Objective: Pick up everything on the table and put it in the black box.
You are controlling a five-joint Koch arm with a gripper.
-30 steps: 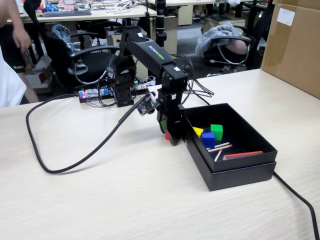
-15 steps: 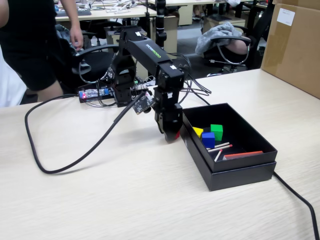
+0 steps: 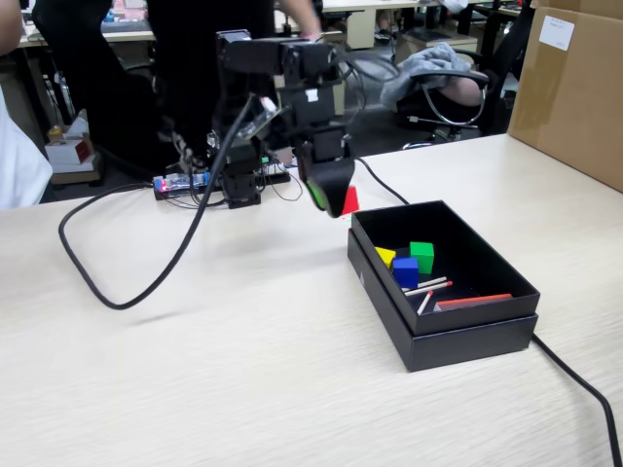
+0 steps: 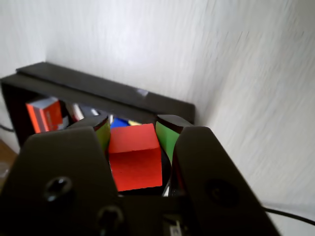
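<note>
Claw [image 3: 334, 201] clamped on red cube [image 4: 135, 156], raised above table [image 3: 243, 370] beside black box [image 3: 467, 331]

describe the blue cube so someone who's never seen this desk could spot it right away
Find the black box at the right of the beige table in the fixed view. Three cubes sit at its inner left end; the blue cube is nearest the camera, touching the red-and-white sticks, in front of the yellow cube and green cube.

You could read no text; the white label [image 3: 557, 32] on the brown carton [image 3: 574, 92] was blank or illegible.
</note>
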